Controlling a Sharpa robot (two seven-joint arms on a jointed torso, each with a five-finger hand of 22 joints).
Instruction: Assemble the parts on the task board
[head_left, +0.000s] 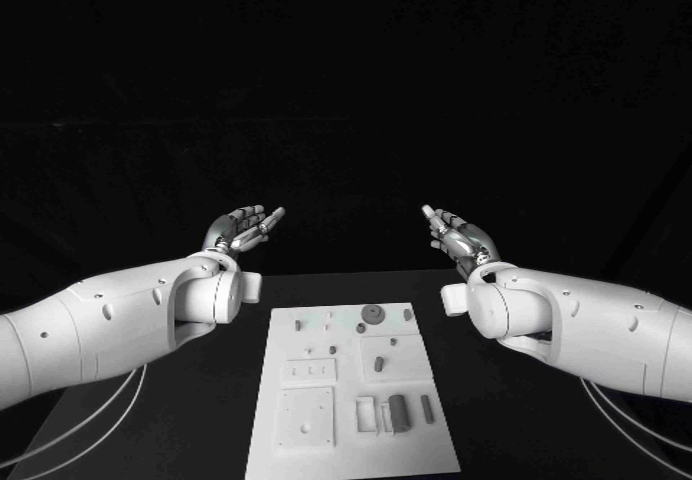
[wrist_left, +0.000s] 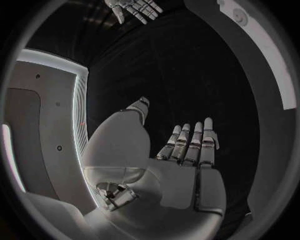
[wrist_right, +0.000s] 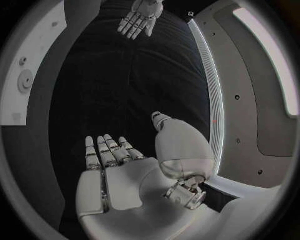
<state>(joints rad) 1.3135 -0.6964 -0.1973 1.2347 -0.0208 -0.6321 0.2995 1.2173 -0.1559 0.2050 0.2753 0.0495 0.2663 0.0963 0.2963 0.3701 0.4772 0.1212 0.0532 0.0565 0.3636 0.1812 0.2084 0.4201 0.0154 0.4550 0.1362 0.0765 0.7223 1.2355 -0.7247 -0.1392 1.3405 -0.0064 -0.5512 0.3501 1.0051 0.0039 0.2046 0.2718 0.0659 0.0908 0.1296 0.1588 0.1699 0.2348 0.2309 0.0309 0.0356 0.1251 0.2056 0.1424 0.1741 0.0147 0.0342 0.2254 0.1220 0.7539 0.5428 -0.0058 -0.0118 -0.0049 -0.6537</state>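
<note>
Parts (head_left: 398, 412) lie on the task board (head_left: 268, 450), on the worktop (head_left: 505, 420) nearest me, below and between my hands. Farther out, my left hand (head_left: 242, 228) and right hand (head_left: 459, 235) hover raised, fingers spread, holding nothing. I'd lower one slowly over one chosen piece. Which parts are already seated is too small to tell
</note>
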